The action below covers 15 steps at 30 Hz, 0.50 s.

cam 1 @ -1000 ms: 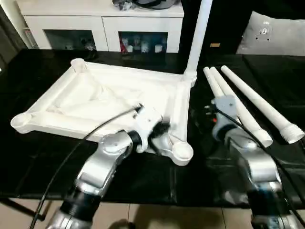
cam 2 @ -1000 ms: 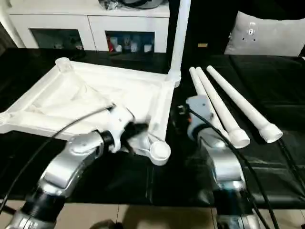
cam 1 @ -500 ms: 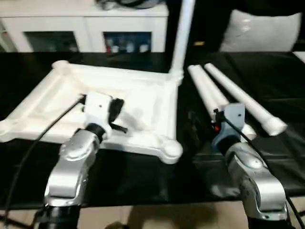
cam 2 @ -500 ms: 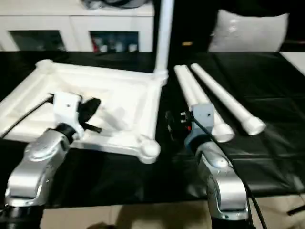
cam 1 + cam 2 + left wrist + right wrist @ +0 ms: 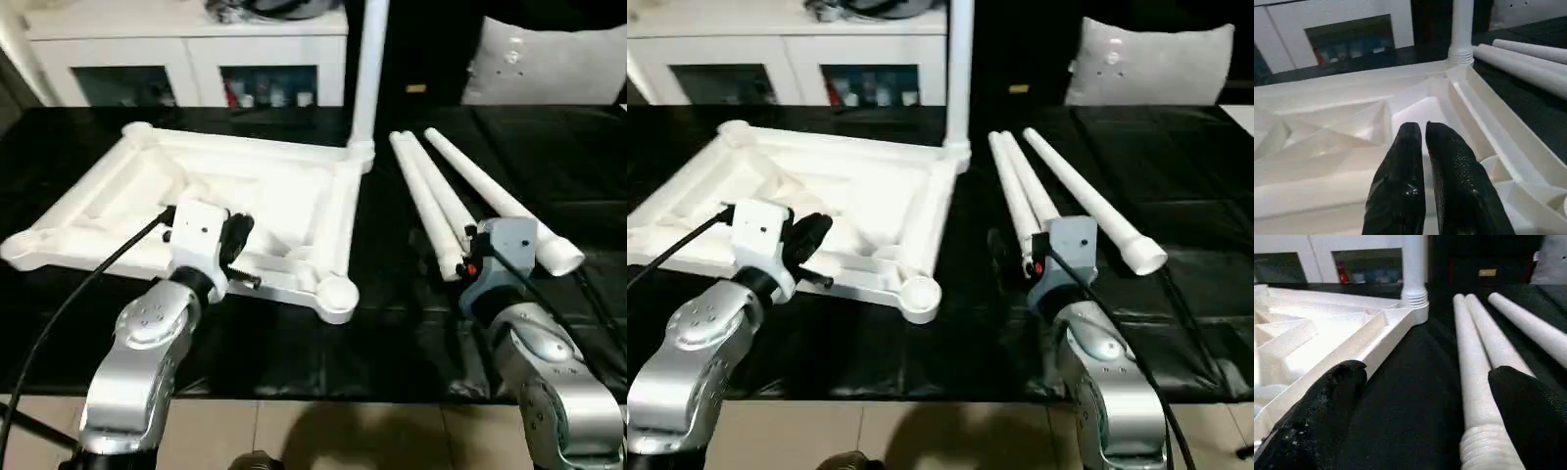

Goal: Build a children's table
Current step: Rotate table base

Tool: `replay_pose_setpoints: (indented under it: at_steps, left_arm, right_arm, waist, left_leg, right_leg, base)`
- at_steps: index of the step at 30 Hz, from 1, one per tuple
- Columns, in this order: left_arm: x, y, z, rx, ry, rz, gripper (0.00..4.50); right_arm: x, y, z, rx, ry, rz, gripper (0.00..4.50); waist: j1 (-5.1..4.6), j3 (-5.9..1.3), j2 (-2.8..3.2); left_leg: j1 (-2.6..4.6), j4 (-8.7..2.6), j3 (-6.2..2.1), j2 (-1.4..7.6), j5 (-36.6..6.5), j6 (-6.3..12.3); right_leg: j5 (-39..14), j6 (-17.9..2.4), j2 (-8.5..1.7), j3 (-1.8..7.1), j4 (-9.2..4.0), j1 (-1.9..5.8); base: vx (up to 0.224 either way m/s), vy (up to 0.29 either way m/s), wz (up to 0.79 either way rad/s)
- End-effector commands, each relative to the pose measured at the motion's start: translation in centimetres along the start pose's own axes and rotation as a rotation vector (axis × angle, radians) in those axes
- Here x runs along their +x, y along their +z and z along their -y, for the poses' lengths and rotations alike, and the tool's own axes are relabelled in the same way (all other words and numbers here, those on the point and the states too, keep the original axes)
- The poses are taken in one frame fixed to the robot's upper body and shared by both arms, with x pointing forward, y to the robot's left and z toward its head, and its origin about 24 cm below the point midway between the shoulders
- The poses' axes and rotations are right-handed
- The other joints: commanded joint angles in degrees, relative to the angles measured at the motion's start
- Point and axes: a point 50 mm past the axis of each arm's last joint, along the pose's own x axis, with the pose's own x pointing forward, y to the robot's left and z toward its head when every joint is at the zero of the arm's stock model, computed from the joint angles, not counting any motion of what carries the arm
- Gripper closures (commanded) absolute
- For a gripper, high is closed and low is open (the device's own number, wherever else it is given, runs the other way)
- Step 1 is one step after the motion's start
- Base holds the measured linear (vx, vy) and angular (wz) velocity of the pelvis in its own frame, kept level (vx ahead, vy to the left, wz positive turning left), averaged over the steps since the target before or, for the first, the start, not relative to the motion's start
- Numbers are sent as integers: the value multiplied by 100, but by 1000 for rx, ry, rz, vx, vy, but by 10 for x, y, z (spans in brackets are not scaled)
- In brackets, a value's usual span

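- Head views: silver left forearm rises from the lower left, its white wrist block and black-fingered left gripper (image 5: 238,238) poised over the near rail of the white plastic rectangular tabletop (image 5: 147,186), which lies ribbed underside up on the black table (image 5: 294,343). One long tapered white tubular leg (image 5: 366,69) stands upright in the far right corner socket. Three loose white legs (image 5: 460,196) lie side by side on the black surface to the right of the top. The silver right forearm comes up from the lower right, its grey wrist housing and right gripper (image 5: 1004,253) near the threaded ends of the loose legs.
- Against the earlier frames: a second ago the left gripper sat low by the near right round corner socket (image 5: 336,292); it is now further left along the near rail — drawn back from that corner. The right arm has moved nearer to the loose legs' near ends.
- Left wrist view: the two black fingers (image 5: 1400,196) are pressed almost together, gripping nothing, hovering above the ribbed inside of the top; the standing leg shows beyond.
- Right wrist view: the black fingers (image 5: 1327,406) are spread wide and empty — one near the top's outer rail, the other beside the loose legs' threaded ends.
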Motion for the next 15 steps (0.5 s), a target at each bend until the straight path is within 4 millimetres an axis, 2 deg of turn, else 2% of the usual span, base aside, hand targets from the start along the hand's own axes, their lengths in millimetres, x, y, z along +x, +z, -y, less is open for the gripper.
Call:
replay_pose_setpoints:
  at_steps: [1, 2, 3, 4, 5, 6, 7, 11, 12, 13, 14, 15]
  left_arm:
    - [1, 3, -2, -2, -2, 14, 406]
    - [2, 3, -3, -37, 11, 26, 406]
    - [2, 3, -3, -59, 19, 33, 406]
    - [3, 3, -2, -86, 34, 47, 406]
    - [2, 3, -1, -105, 40, 56, 406]
    - [2, 3, 0, -109, 36, 57, 406]
    - [1, 0, 4, -100, 14, 41, 406]
    - [-2, -6, 11, -80, -21, 20, 406]
    - [-2, -7, 12, -87, -22, 16, 406]
    - [-2, -9, 12, -83, -24, 8, 406]
    - [-2, -9, 13, -78, -26, 3, 406]
    - [-2, -11, 13, -67, -29, -7, 406]
  right_arm:
    - [-1, 1, -4, 7, 20, 14, 0]
    - [0, -1, -7, 5, 23, 11, 0]
    - [0, -2, -9, 3, 24, 9, 0]
    - [1, -2, -10, 2, 23, 12, 0]
    - [1, -2, -11, 2, 21, 13, 0]
    - [2, -2, -12, 0, 21, 13, 0]
    - [3, -2, -12, -10, 25, 12, 0]
    - [4, -1, -11, -21, 31, 13, 0]
    - [5, 0, -10, -32, 38, 14, 0]
    - [6, 0, -9, -46, 43, 13, 0]
    - [6, 0, -9, -53, 46, 12, 0]
    - [7, 1, -8, -66, 50, 11, 0]
  waist:
    - [-49, -234, 5]
    - [-49, -248, 12]
    - [-58, -272, 23]
    - [-68, -283, -23]
    - [-66, -294, -14]
    - [-52, -301, -9]
    - [-53, -295, -36]
    - [-40, -306, -23]
    - [-49, -294, -65]
    - [-45, -274, -50]
    - [-48, -256, -49]
    - [-51, -226, -65]
  left_leg:
    - [101, -525, -282, 516, -1713, -28]
    - [85, -536, -288, 531, -1626, -24]
    - [86, -533, -276, 554, -1444, 4]
    - [75, -531, -263, 556, -1333, 35]
    - [44, -517, -239, 539, -1159, 81]
    - [57, -507, -229, 539, -1102, 98]
    - [64, -494, -203, 525, -1009, 154]
    - [64, -474, -180, 526, -842, 235]
    - [101, -494, -167, 530, -1102, 203]
    - [170, -518, -154, 518, -1551, 125]
    - [210, -526, -144, 502, -1773, 101]
    - [250, -536, -123, 459, -2051, 90]
  right_leg:
    - [-2423, -90, -885, 458, -684, 121]
    - [-2199, -111, -885, 456, -661, 132]
    - [-1719, -214, -897, 458, -629, 139]
    - [-1508, -282, -900, 454, -616, 152]
    - [-1259, -373, -926, 456, -583, 178]
    - [-1179, -407, -931, 462, -584, 162]
    - [-1067, -452, -936, 469, -582, 163]
    - [-963, -423, -938, 468, -573, 168]
    - [-1262, -390, -932, 460, -584, 194]
    - [-1868, -322, -924, 457, -625, 205]
    - [-2196, -276, -914, 455, -660, 203]
    - [-2791, -143, -892, 448, -743, 225]
  base:
    - [0, 0, 0]
    - [0, 0, 0]
    - [0, 0, 0]
    - [0, 0, 0]
    - [0, 0, 0]
    - [0, 0, 0]
    - [0, 0, 0]
    - [0, 0, 0]
    - [0, 0, 0]
    - [0, 0, 0]
    - [0, 0, 0]
    - [0, 0, 0]
